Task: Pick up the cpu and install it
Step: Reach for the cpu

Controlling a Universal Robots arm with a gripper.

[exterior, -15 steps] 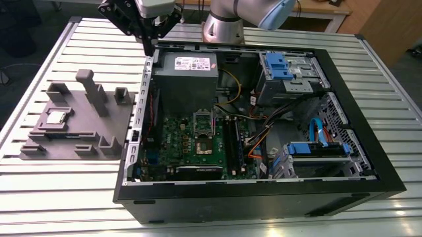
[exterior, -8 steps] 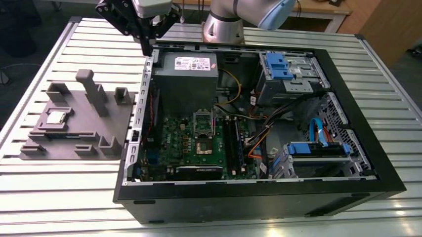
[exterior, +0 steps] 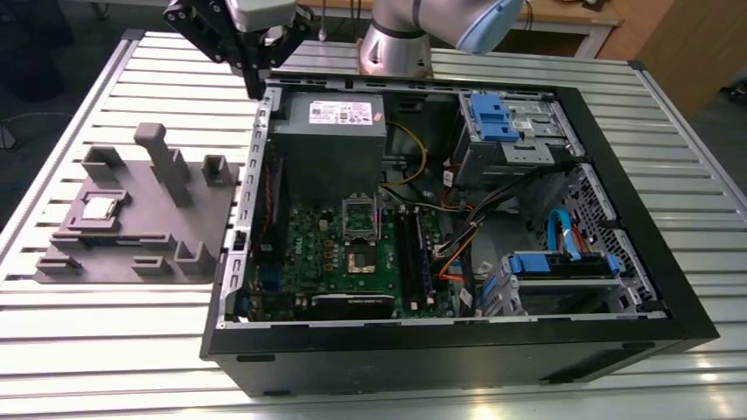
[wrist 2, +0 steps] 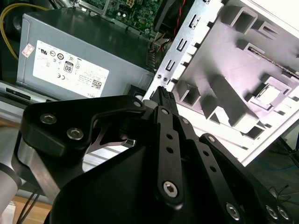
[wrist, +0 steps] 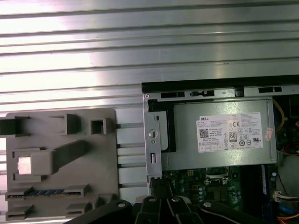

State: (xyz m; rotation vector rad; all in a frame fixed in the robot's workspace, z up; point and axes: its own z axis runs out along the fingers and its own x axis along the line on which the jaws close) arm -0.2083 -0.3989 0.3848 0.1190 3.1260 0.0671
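Gripper [wrist 2: 163, 93] linkage, black and bolted, is closest to the lens in the second wrist view; fingers pressed together at the tip, nothing between them. Exterior view, from its left: slatted metal table [exterior: 117, 350], then a grey holder plate [exterior: 146, 214] with upright pegs and pockets. The cpu [exterior: 98, 207] lies flat in a square pocket on the side of that plate away from the case, untouched. Both wrist views give the cpu closer, silvery top with pale rim, seated in its recess [wrist 2: 267, 95] [wrist: 24, 164]. Next, the gripper [exterior: 254, 87] hangs tip-down over the case's far corner on the plate side, well apart from the cpu. The first wrist view puts the fingertips [wrist: 156, 183] at the case's metal edge strip, between holder plate [wrist: 93, 177] and power supply [wrist: 219, 140]. Further toward the exterior view's right: open computer case [exterior: 467, 350] lying on its side, grey power supply [exterior: 327, 131] with white label, green motherboard [exterior: 338, 289], dark socket [exterior: 359, 255] with metal frame, no chip visible in it. Exterior view also takes in the blue drive brackets [exterior: 491, 114] and the arm [exterior: 397, 44] behind the case.
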